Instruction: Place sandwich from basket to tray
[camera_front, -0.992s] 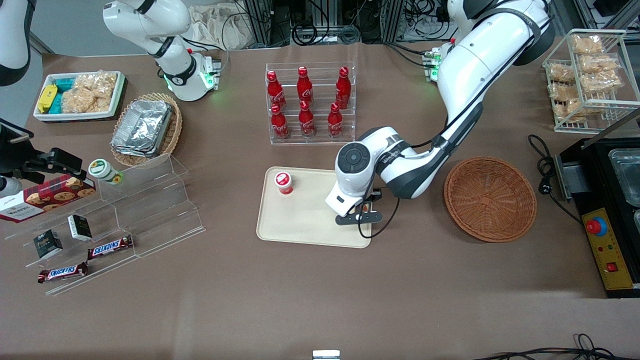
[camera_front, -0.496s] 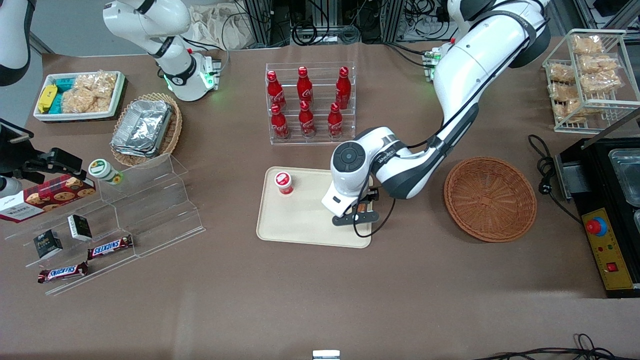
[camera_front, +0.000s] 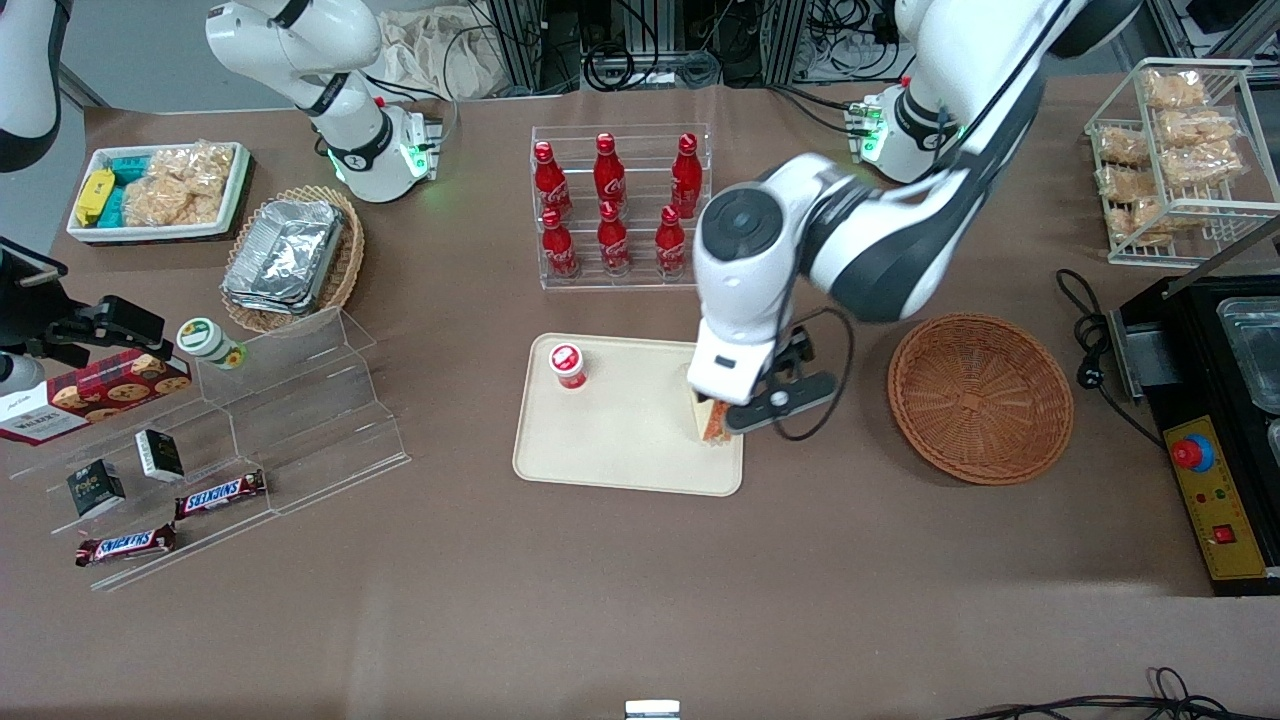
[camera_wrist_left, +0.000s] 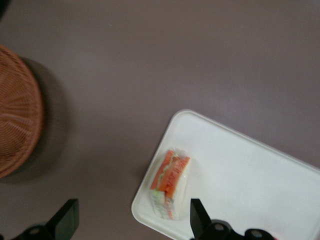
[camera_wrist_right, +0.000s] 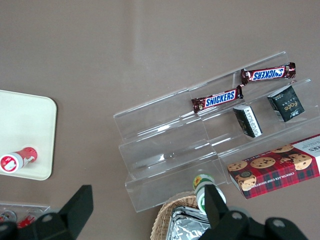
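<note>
Raised hand (camera_wrist_left: 132, 225), wide; orange-filled sandwich (camera_wrist_left: 170, 184) below.

**Hidden and cut off**

Below the raised gripper (camera_wrist_left: 131, 222), sandwich (camera_front: 712, 420) mostly covered by the wrist in the front view, only its orange-red edge showing. Tray (camera_front: 610, 440) corner under the gripper likewise masked there. In the wrist view, fingertips (camera_wrist_left: 199, 216) alone visible, set wide apart, the rest cropped away; basket (camera_wrist_left: 17, 112) beside the gripper cut by the frame edge; tray partly out of frame too.
</note>
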